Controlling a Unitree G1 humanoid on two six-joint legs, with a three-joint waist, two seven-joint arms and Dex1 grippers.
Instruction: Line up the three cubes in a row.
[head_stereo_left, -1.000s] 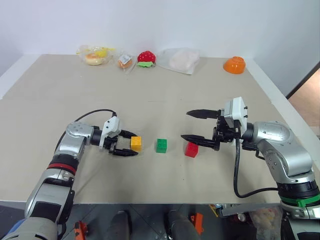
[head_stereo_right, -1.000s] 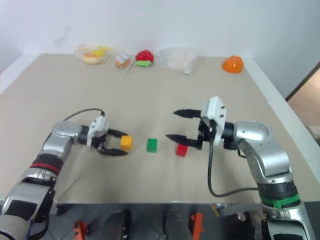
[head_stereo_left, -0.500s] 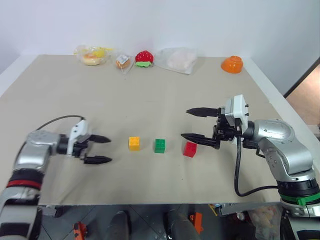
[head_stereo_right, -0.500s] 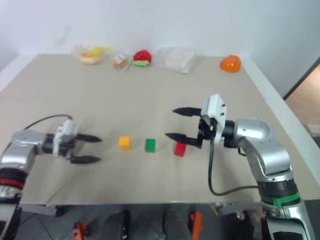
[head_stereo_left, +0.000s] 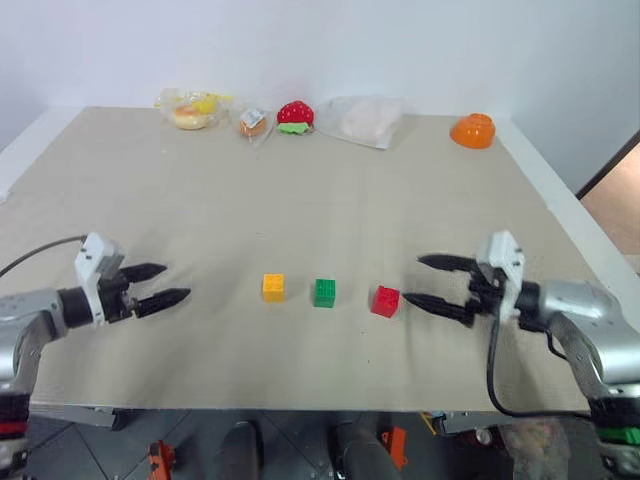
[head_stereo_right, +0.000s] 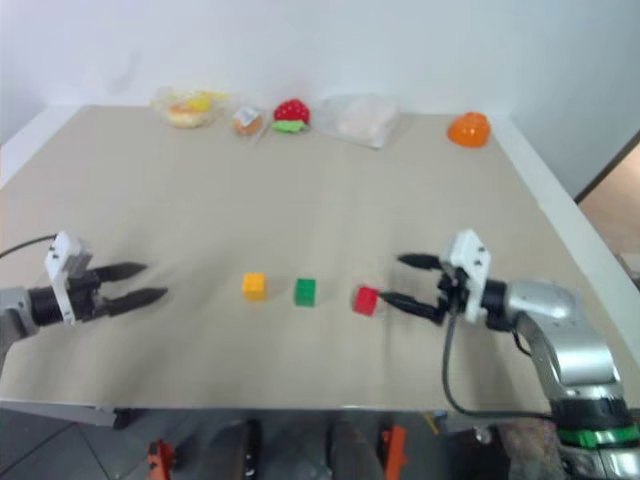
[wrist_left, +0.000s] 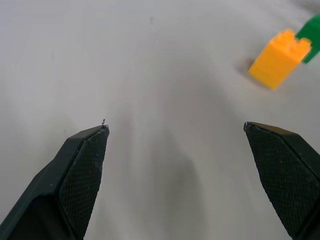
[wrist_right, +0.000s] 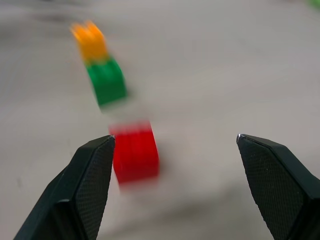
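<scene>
Three small studded cubes stand in a row near the table's front: yellow-orange (head_stereo_left: 272, 287), green (head_stereo_left: 324, 292) and red (head_stereo_left: 384, 300), with small gaps between them. My left gripper (head_stereo_left: 160, 284) is open and empty, well to the left of the yellow-orange cube (wrist_left: 279, 58). My right gripper (head_stereo_left: 418, 282) is open and empty just right of the red cube (wrist_right: 134, 151), its lower fingertip close to it but apart.
Along the table's far edge lie bagged food toys (head_stereo_left: 190, 110), a red strawberry toy (head_stereo_left: 294, 116), a clear plastic bag (head_stereo_left: 362, 120) and an orange bowl (head_stereo_left: 472, 130). The table's right edge (head_stereo_left: 560, 200) runs close to my right arm.
My left gripper has drawn away to the left from the yellow-orange cube, leaving it on the table. My right gripper has moved right and down, away from the red cube. The cubes have stayed put.
</scene>
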